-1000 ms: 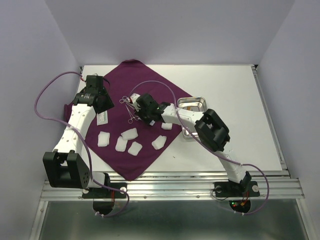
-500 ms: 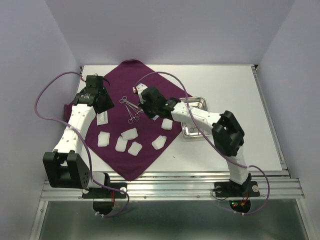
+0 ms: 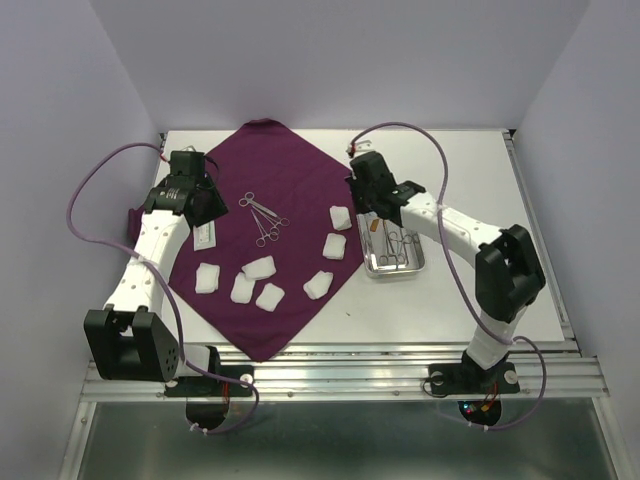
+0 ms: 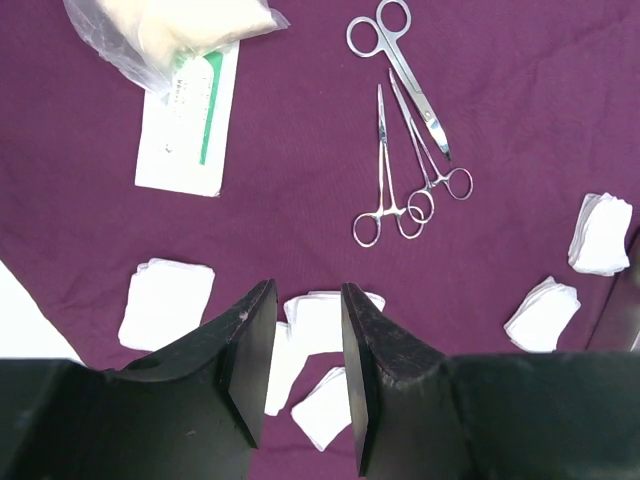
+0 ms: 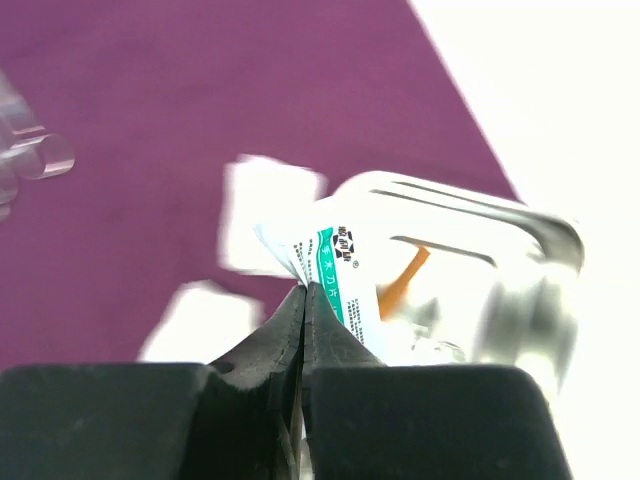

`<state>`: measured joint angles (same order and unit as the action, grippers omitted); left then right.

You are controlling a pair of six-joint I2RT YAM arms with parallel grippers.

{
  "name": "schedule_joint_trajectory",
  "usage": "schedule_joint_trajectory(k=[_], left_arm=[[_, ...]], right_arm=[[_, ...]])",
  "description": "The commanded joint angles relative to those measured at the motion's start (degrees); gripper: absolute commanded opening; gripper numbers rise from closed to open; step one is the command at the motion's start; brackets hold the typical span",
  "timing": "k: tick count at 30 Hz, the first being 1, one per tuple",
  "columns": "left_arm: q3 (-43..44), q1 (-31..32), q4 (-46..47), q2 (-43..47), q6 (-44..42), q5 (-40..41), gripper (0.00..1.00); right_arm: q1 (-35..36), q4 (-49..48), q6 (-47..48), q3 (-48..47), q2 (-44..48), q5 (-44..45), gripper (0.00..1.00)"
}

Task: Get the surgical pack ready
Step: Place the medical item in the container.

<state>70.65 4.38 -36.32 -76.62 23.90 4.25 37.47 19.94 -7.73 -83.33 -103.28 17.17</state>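
Tray (image 3: 396,272) holds instruments (image 3: 392,250); right tool (image 5: 303,292) grips packet (image 5: 335,262).

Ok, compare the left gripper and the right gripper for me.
The left gripper is open and empty; the right gripper is shut on a white, green-printed packet. The left gripper hangs over the purple cloth above gauze pads; the right gripper is by the steel tray at the cloth's edge. Both have black fingers.

You have a white table (image 3: 470,170). Toward its left side, a clear plastic bag (image 4: 170,30) overlaps a flat white packet (image 4: 187,120), green-striped. Second packet (image 5: 335,265) above its right half. Aluminium rail (image 3: 340,375) along its near edge.
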Motion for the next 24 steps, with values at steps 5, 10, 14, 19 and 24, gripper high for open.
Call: schedule_joint_trajectory(k=[5,10,14,19,24], left_arm=[[2.03,-0.25,0.28,1.56,0.01,-0.91,0.43],[2.56,-0.25,0.19,1.12,0.09,-1.00,0.43],[2.74,-0.25,0.28,0.86,-0.08,-0.91,0.43],[2.91,-0.25,0.10,0.42,-0.26,-0.74,0.43],[2.56,-0.25,0.19,0.33,-0.17,-0.74,0.43]], right_arm=[[-9.61,-0.52,-6.25,5.46,3.53,3.57,0.01],[-11.89,-0.43,-5.46,3.97,-1.03,3.57,0.01],[-12.51,-0.26,-5.28,3.00,-4.20,4.54,0.01],[-13.04,-0.08,-5.46,3.35,-6.66,5.94,0.01],[-13.04,-0.08,-5.11,3.26,-8.60,7.70,0.02]])
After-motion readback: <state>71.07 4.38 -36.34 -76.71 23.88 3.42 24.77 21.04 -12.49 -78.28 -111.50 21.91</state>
